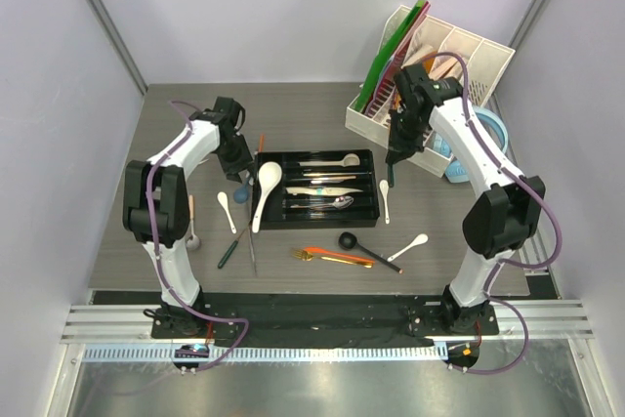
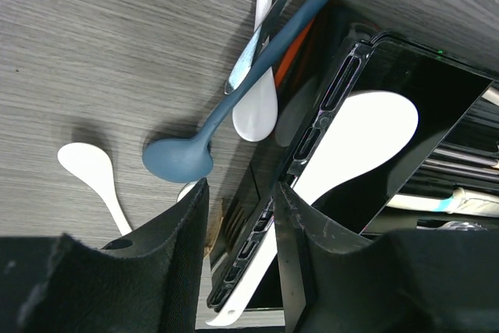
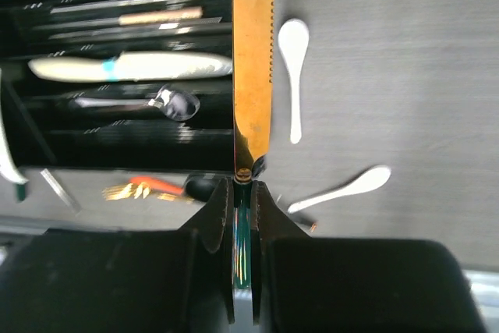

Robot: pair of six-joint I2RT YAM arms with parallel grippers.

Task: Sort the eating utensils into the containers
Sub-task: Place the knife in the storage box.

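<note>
R end effector point(image 3: 243, 193) pinching gold knife point(image 3: 253, 60); L end effector point(image 2: 240, 196) spread above tray point(image 2: 335, 99) edge.

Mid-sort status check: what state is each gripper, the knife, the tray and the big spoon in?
black cutlery tray: several utensils already inside
left gripper: open, empty, above the tray's left rim
right gripper: shut on the gold knife
gold knife: gripped by its handle, blade pointing forward
large white spoon: lying in the tray along its left side
blue spoon: loose on the table

Grey wood-grain desk point(image 1: 293, 114), black cutlery tray point(image 1: 312, 153), white soup spoon point(image 3: 294, 40), slate-blue spoon point(image 2: 178, 161), gold knife point(image 3: 253, 52) with green handle point(image 3: 243, 247), orange chopsticks point(image 1: 337, 255), black spoon point(image 1: 349, 240)
</note>
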